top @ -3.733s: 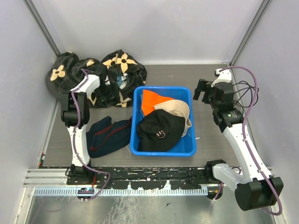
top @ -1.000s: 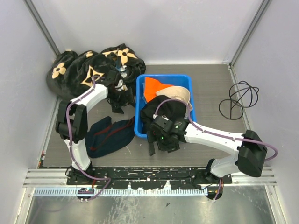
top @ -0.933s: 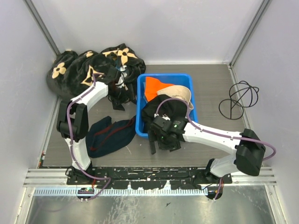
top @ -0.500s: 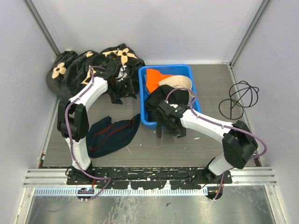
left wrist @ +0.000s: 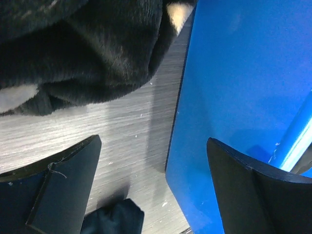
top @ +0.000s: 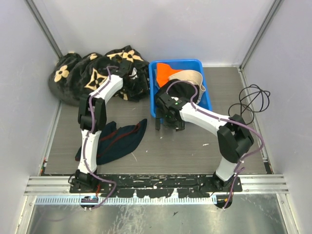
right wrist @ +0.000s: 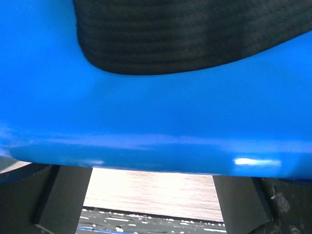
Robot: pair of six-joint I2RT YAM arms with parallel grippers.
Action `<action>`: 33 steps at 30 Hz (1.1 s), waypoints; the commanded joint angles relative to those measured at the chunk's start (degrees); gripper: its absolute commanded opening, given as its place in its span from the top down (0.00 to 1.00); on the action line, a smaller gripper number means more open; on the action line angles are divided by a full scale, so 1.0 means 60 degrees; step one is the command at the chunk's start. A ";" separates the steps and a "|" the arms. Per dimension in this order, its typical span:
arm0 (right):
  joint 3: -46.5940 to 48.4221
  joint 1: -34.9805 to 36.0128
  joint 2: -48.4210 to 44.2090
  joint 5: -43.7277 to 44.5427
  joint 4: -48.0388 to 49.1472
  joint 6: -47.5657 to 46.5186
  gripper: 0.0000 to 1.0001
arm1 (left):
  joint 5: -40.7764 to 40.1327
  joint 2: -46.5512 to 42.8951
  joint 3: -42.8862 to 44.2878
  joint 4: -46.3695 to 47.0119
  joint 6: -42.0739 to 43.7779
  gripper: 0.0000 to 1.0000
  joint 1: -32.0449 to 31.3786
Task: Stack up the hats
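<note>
We log left gripper (left wrist: 152,142) and right gripper (right wrist: 151,176) spread wide, both empty. Glossy, smooth-walled blue bin (right wrist: 146,122); black hat (right wrist: 185,39) with a ridged, stitched brim; plush cloth (left wrist: 87,53).

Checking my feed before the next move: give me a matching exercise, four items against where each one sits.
1 orange hat
2 black hat
3 navy garment
4 flowered black cloth

A far left corner of the table
B far end of the blue bin
C on the table, nearer than the bin, to its left
D near end of the bin

Pairs: 1-B, 2-D, 3-C, 4-A
</note>
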 commanded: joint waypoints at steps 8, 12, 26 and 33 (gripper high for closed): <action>0.1685 -0.1236 0.1573 -0.0199 0.0818 -0.1075 0.00 | -0.1305 -0.2469 -0.1443 -0.0036 0.0227 0.02 0.0050; 0.2577 -0.1688 0.2168 -0.0147 0.0714 -0.1453 0.00 | -0.1398 -0.4399 -0.2956 0.0737 0.0700 0.02 0.0064; 0.3867 -0.2096 0.1761 -0.0439 0.0390 -0.2395 0.00 | 0.0217 -0.7981 -0.6953 0.1626 0.0391 0.02 0.0626; 0.3047 -0.2104 0.0064 -0.0447 0.0538 -0.2663 0.00 | -0.0234 -1.0398 -0.7948 -0.1044 -0.0073 0.07 -0.0918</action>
